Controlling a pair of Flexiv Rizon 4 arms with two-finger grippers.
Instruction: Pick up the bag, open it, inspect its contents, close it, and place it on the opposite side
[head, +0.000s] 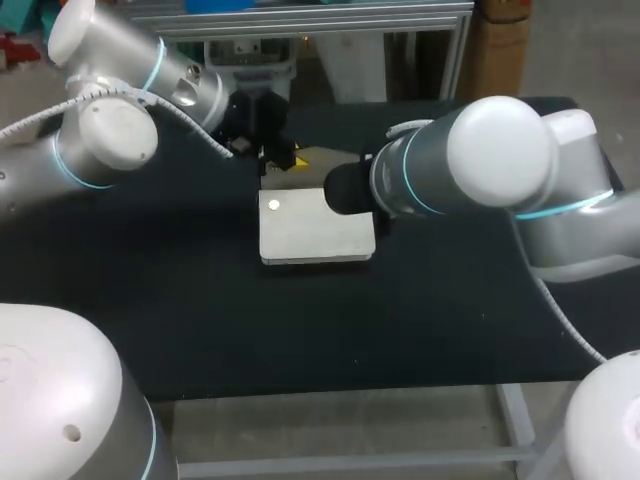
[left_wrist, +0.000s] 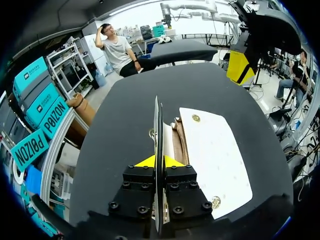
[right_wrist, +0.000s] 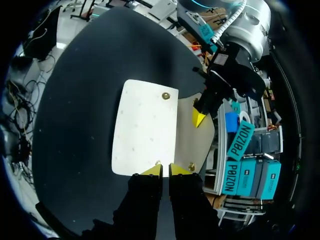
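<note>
Centrally above the table (head: 140, 290) the bag (head: 315, 232) is held in the air, pale side up, between the two arms. Its flap (left_wrist: 158, 120) is clamped in the left pincer (left_wrist: 158, 161), whose yellow tips are pressed against it from both sides. The flap is thus stood on edge, clear of the body, and this is judged to be done so that the mouth is exposed. A brown lining (left_wrist: 178, 140) can be seen just beside the raised flap, and a brass snap (left_wrist: 196, 118) on the body is left unfastened.

The right pincer (right_wrist: 165, 170) is set at the bag's edge, close to where the body meets the flap. Its tips are drawn almost together and appear to be pinched on that edge. In the head view this pincer is hidden by its own arm. The hold is judged to be meant as an anchor, so that the body is kept up off the table while the flap is drawn away by the other arm.

The opening step is taken to be in hand. Inspection, closing and placing on the opposite side are not yet done. Because the flap is thin and held near its rim, a slip is a risk to be watched.
</note>
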